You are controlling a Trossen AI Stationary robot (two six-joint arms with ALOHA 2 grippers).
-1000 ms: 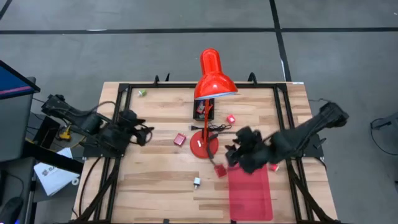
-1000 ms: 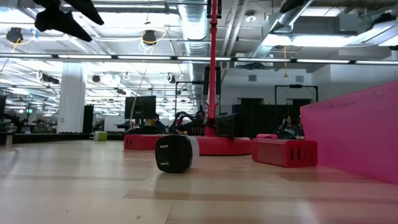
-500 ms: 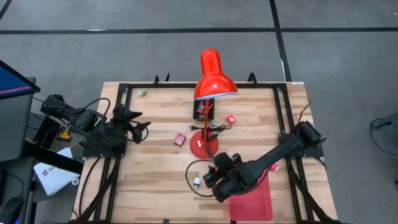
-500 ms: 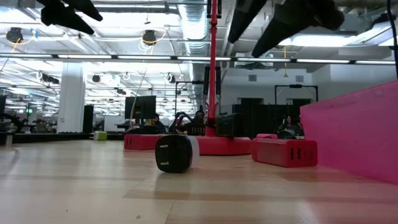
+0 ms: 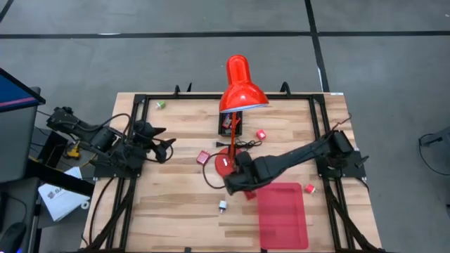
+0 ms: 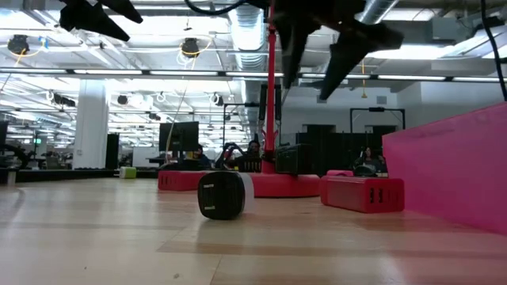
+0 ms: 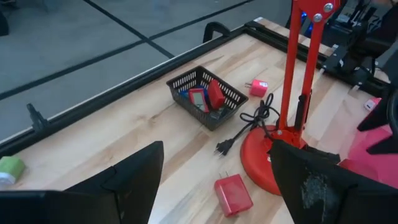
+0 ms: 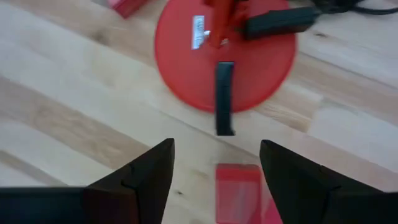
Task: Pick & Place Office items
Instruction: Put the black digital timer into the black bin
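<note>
Wooden table (image 5: 176,204) shows us mostly unfinished work: some pieces sit in the basket (image 5: 230,125), others lie scattered, and our right gripper (image 8: 214,163) hovers spread, empty, above a red block (image 8: 237,186) beside the lamp base (image 8: 225,53).

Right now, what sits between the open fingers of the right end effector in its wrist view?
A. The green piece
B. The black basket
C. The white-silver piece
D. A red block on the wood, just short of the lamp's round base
D: the right end effector hovers with open fingers framing a red block on the wood, near the red lamp base.
</note>
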